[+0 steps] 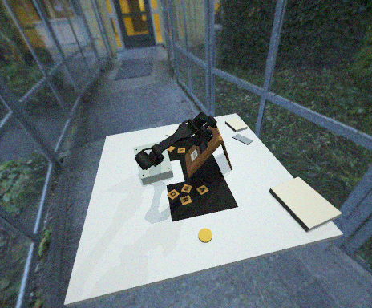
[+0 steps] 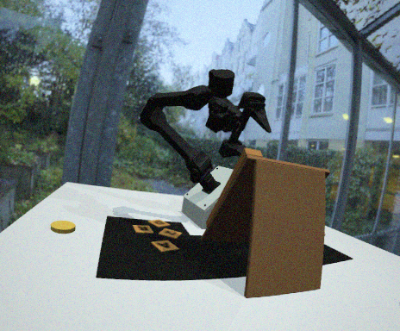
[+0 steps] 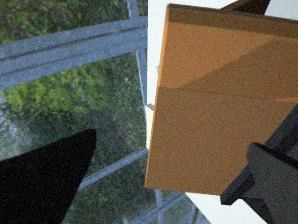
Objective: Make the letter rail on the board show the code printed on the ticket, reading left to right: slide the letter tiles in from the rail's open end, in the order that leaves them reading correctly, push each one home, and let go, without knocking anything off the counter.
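The brown sloped board (image 1: pixel 207 149) (image 2: pixel 285 224) (image 3: pixel 220 125) stands on a black mat (image 1: pixel 209 202) (image 2: pixel 152 263). A white ticket (image 1: pixel 194 154) is fixed to its face; its code is too small to read, and I cannot make out the rail. Several orange letter tiles lie flat on the mat in front, among them one (image 1: pixel 173 194) (image 2: pixel 165 246) and another (image 1: pixel 202 189) (image 2: pixel 159 222). Two more tiles (image 1: pixel 171 148) (image 1: pixel 181 151) lie behind, near the arm's base. My gripper (image 1: pixel 210 127) (image 2: pixel 248 134) (image 3: pixel 172 143) hangs open and empty over the board's top edge.
The arm's grey base block (image 1: pixel 155 170) (image 2: pixel 203 200) stands left of the board. A yellow disc (image 1: pixel 205 235) (image 2: pixel 63 226) lies near the front edge. A large cream slab (image 1: pixel 305 202) lies at the right edge; a small cream pad (image 1: pixel 236 124) and a grey pad (image 1: pixel 242 139) lie at the back right.
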{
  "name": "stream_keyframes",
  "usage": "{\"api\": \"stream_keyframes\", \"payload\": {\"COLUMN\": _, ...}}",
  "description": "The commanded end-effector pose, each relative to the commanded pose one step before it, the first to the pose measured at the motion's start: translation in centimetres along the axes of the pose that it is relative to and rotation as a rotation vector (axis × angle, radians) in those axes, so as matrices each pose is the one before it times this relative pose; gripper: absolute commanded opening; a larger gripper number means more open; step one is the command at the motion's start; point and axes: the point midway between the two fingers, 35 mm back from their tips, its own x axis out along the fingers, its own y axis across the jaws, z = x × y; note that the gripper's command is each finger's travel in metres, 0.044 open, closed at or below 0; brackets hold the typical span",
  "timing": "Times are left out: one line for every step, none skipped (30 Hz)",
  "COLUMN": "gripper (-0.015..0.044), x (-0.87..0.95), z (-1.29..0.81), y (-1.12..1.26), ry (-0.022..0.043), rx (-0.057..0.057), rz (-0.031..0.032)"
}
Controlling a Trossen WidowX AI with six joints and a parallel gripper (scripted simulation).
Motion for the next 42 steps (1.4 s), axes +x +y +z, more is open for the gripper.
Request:
{"api": "stream_keyframes", "payload": {"gripper": 0.044, "x": 1.402, "z": -4.422, "y": -4.345, "ry": 0.00699, "rx": -0.193, "rz": -0.13652}}
{"api": "stream_keyframes", "payload": {"gripper": 0.044, "x": 0.309, "z": -1.219, "y": -0.872, "ry": -0.00389, "rx": -0.0571, "rz": -0.03153}}
{"api": "stream_keyframes", "payload": {"gripper": 0.044, "x": 0.272, "z": -1.194, "y": -0.826, "ry": -0.00559, "rx": -0.0587, "rz": -0.02995}}
{"api": "stream_keyframes", "payload": {"gripper": 0.044, "x": 0.235, "z": -1.165, "y": -0.782, "ry": -0.00736, "rx": -0.0601, "rz": -0.02838}}
{"api": "stream_keyframes", "payload": {"gripper": 0.044, "x": 0.232, "z": -1.129, "y": -0.855, "ry": -0.01285, "rx": -0.0659, "rz": -0.03094}}
{"api": "stream_keyframes", "payload": {"gripper": 0.044, "x": 0.23, "z": -1.353, "y": -0.937, "ry": -0.01768, "rx": -0.0761, "rz": -0.03384}}
{"api": "stream_keyframes", "payload": {"gripper": 0.044, "x": 0.181, "z": -1.37, "y": -0.939, "ry": -0.02263, "rx": -0.0833, "rz": -0.03324}}
{"api": "stream_keyframes", "payload": {"gripper": 0.044, "x": 0.119, "z": -1.288, "y": -0.873, "ry": -0.02655, "rx": -0.0848, "rz": -0.03027}}
{"api": "stream_keyframes", "payload": {"gripper": 0.044, "x": 0.061, "z": -1.2, "y": -0.812, "ry": -0.0305, "rx": -0.0861, "rz": -0.02742}}
{"api": "stream_keyframes", "payload": {"gripper": 0.044, "x": 0.008, "z": -1.108, "y": -0.756, "ry": -0.03448, "rx": -0.087, "rz": -0.02472}}
{"api": "stream_keyframes", "payload": {"gripper": 0.044, "x": -0.041, "z": -1.013, "y": -0.706, "ry": -0.03845, "rx": -0.0876, "rz": -0.02218}}
{"api": "stream_keyframes", "payload": {"gripper": 0.044, "x": -0.085, "z": -0.915, "y": -0.66, "ry": -0.04239, "rx": -0.0879, "rz": -0.01983}}
{"api": "stream_keyframes", "payload": {"gripper": 0.044, "x": -0.124, "z": -0.815, "y": -0.619, "ry": -0.04614, "rx": -0.0877, "rz": -0.01763}}
{"api": "stream_keyframes", "payload": {"gripper": 0.044, "x": -0.141, "z": -0.648, "y": -0.521, "ry": -0.04448, "rx": -0.0783, "rz": -0.01412}}
{"api": "stream_keyframes", "payload": {"gripper": 0.044, "x": -0.147, "z": -0.516, "y": -0.446, "ry": -0.04239, "rx": -0.0699, "rz": -0.01148}}
{"api": "stream_keyframes", "payload": {"gripper": 0.044, "x": -0.139, "z": -0.392, "y": -0.366, "ry": -0.03798, "rx": -0.0594, "rz": -0.00899}}
{"api": "stream_keyframes", "payload": {"gripper": 0.044, "x": -0.09, "z": -0.215, "y": -0.212, "ry": -0.02358, "rx": -0.0355, "rz": -0.00508}}
{"api": "stream_keyframes", "payload": {"gripper": 0.044, "x": -0.031, "z": -0.069, "y": -0.069, "ry": -0.00799, "rx": -0.0118, "rz": -0.00164}}
{"api": "stream_keyframes", "payload": {"gripper": 0.044, "x": 0.0, "z": 0.0, "y": 0.0, "ry": 0.0, "rx": 0.0, "rz": 0.0}}
{"api": "stream_keyframes", "payload": {"gripper": 0.044, "x": 0.0, "z": 0.0, "y": 0.0, "ry": 0.0, "rx": 0.0, "rz": 0.0}}
{"api": "stream_keyframes", "payload": {"gripper": 0.044, "x": 0.0, "z": 0.0, "y": 0.0, "ry": 0.0, "rx": 0.0, "rz": 0.0}}
{"api": "stream_keyframes", "payload": {"gripper": 0.044, "x": 0.0, "z": 0.0, "y": 0.0, "ry": 0.0, "rx": 0.0, "rz": 0.0}}
{"api": "stream_keyframes", "payload": {"gripper": 0.044, "x": 0.0, "z": 0.0, "y": 0.0, "ry": 0.0, "rx": 0.0, "rz": 0.0}}
{"api": "stream_keyframes", "payload": {"gripper": 0.044, "x": 0.0, "z": 0.0, "y": 0.0, "ry": 0.0, "rx": 0.0, "rz": 0.0}}
{"api": "stream_keyframes", "payload": {"gripper": 0.044, "x": 0.0, "z": 0.0, "y": 0.0, "ry": 0.0, "rx": 0.0, "rz": 0.0}}
{"api": "stream_keyframes", "payload": {"gripper": 0.044, "x": 0.0, "z": 0.0, "y": 0.0, "ry": 0.0, "rx": 0.0, "rz": 0.0}}
{"api": "stream_keyframes", "payload": {"gripper": 0.044, "x": 0.0, "z": 0.0, "y": 0.0, "ry": 0.0, "rx": 0.0, "rz": 0.0}}
{"api": "stream_keyframes", "payload": {"gripper": 0.044, "x": 0.0, "z": 0.0, "y": 0.0, "ry": 0.0, "rx": 0.0, "rz": 0.0}}
{"api": "stream_keyframes", "payload": {"gripper": 0.044, "x": 0.0, "z": 0.0, "y": 0.0, "ry": 0.0, "rx": 0.0, "rz": 0.0}}
{"api": "stream_keyframes", "payload": {"gripper": 0.044, "x": 0.0, "z": 0.0, "y": 0.0, "ry": 0.0, "rx": 0.0, "rz": 0.0}}
{"api": "stream_keyframes", "payload": {"gripper": 0.044, "x": 0.0, "z": 0.0, "y": 0.0, "ry": 0.0, "rx": 0.0, "rz": 0.0}}
{"api": "stream_keyframes", "payload": {"gripper": 0.044, "x": 0.0, "z": 0.0, "y": 0.0, "ry": 0.0, "rx": 0.0, "rz": 0.0}}
{"api": "stream_keyframes", "payload": {"gripper": 0.044, "x": 0.0, "z": 0.0, "y": 0.0, "ry": 0.0, "rx": 0.0, "rz": 0.0}}
{"api": "stream_keyframes", "payload": {"gripper": 0.044, "x": -0.037, "z": 0.104, "y": 0.057, "ry": 0.00282, "rx": -0.0115, "rz": 0.00195}}
{"api": "stream_keyframes", "payload": {"gripper": 0.044, "x": -0.114, "z": 0.318, "y": 0.16, "ry": 0.00823, "rx": -0.0347, "rz": 0.00616}}
{"api": "stream_keyframes", "payload": {"gripper": 0.044, "x": -0.2, "z": 0.547, "y": 0.228, "ry": 0.01291, "rx": -0.0579, "rz": 0.01127}}
{"api": "stream_keyframes", "payload": {"gripper": 0.044, "x": -0.267, "z": 0.706, "y": 0.206, "ry": 0.0145, "rx": -0.072, "rz": 0.01561}}
{"api": "stream_keyframes", "payload": {"gripper": 0.044, "x": -0.288, "z": 0.727, "y": 0.114, "ry": 0.01264, "rx": -0.0723, "rz": 0.01725}}
{"api": "stream_keyframes", "payload": {"gripper": 0.044, "x": -0.31, "z": 0.734, "y": 0.019, "ry": 0.01058, "rx": -0.0724, "rz": 0.01864}}
{"api": "stream_keyframes", "payload": {"gripper": 0.044, "x": -0.333, "z": 0.728, "y": -0.074, "ry": 0.00837, "rx": -0.0726, "rz": 0.01978}}
{"api": "stream_keyframes", "payload": {"gripper": 0.044, "x": -0.356, "z": 0.711, "y": -0.166, "ry": 0.00605, "rx": -0.0728, "rz": 0.02067}}
{"api": "stream_keyframes", "payload": {"gripper": 0.044, "x": -0.379, "z": 0.681, "y": -0.254, "ry": 0.00363, "rx": -0.073, "rz": 0.02129}}
